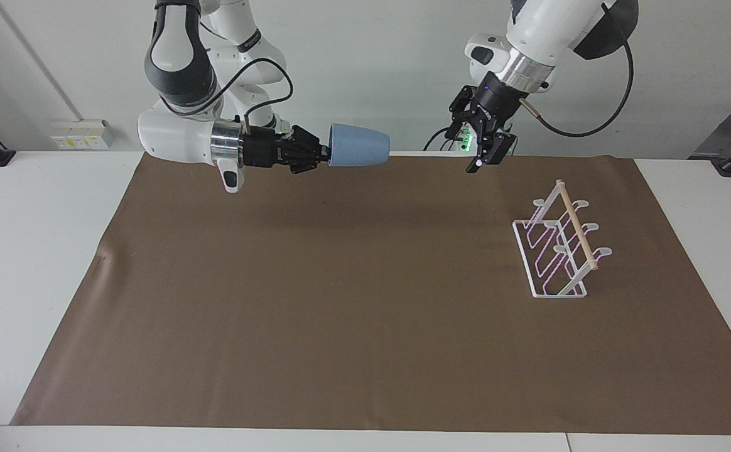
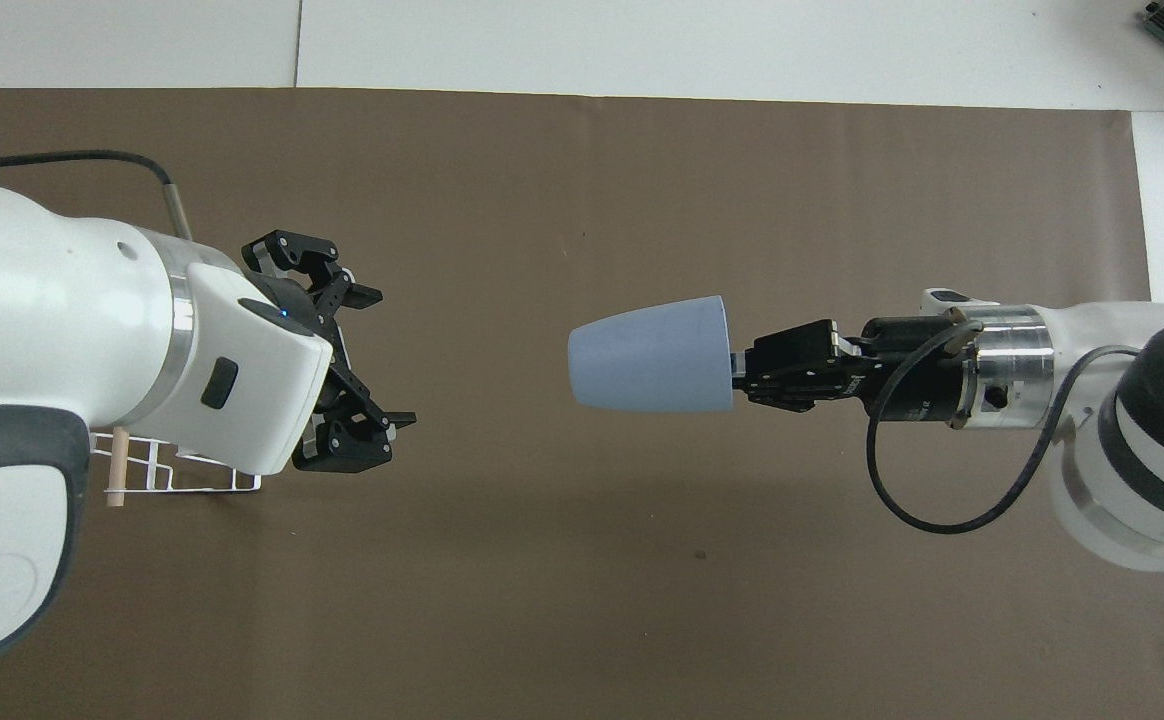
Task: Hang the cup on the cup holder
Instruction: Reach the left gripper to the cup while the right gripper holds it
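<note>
1. Currently the right gripper (image 1: 323, 156) pinches the light-blue cup (image 1: 359, 145) by its rim, cup horizontal in the air above the brown mat (image 1: 365, 326).
2. Left gripper (image 1: 483, 147) is spread, empty, over the mat.
3. Cup holder (image 1: 560, 248) stands toward the left arm's end.
4. Cup looks light, stiff and smooth; a wall pinch at the rim should hold.

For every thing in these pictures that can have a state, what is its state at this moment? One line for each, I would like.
cup: held in the air on its side, over the brown mat.
cup holder: upright on the mat, toward the left arm's end; nothing hangs on it.
right gripper: shut on the cup's rim.
left gripper: jaws open, empty, in the air, facing the cup.
</note>
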You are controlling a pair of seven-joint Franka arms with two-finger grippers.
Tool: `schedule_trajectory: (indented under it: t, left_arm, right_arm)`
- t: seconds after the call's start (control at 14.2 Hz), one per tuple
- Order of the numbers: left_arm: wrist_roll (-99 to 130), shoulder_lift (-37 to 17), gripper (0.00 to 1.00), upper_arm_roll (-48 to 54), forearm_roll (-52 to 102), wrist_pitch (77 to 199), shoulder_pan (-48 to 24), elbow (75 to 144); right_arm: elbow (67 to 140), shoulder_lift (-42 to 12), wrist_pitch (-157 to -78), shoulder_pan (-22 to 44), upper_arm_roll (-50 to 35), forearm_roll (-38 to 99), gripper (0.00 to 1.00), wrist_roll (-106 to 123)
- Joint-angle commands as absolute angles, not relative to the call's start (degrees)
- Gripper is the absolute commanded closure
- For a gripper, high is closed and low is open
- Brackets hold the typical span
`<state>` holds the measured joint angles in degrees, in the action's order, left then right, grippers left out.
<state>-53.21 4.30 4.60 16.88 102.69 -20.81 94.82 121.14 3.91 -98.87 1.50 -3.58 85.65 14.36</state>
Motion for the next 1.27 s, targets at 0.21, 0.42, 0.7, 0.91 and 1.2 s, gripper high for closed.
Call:
schedule_trajectory:
  t: [0.21, 0.42, 0.7, 0.91, 1.2]
  left_arm:
    - [-53.5, 5.2, 0.0, 6.8, 19.3, 110.5, -22.5, 96.3]
    - [-48.8, 5.1, 0.0, 8.9, 19.4, 113.3, -23.4, 96.3]
    - [-46.4, 5.4, 0.0, 11.0, 19.3, 114.1, -23.7, 96.9]
    - [-44.2, 5.6, 0.0, 11.3, 19.0, 114.8, -25.1, 97.7]
    - [-41.1, 4.7, 0.0, 11.3, 18.5, 117.9, -27.2, 98.5]
  right_arm:
    - [124.7, 5.5, -100.1, 4.5, -3.7, 92.5, 1.0, 19.0]
    - [124.8, 5.5, -100.6, 4.7, -3.7, 92.5, 1.0, 19.1]
    - [124.8, 5.6, -100.7, 4.7, -3.7, 92.8, 1.0, 19.1]
    - [124.7, 5.5, -100.6, 4.7, -3.7, 92.8, 1.0, 19.1]
    - [124.8, 5.5, -100.6, 4.7, -3.7, 92.9, 1.0, 19.1]
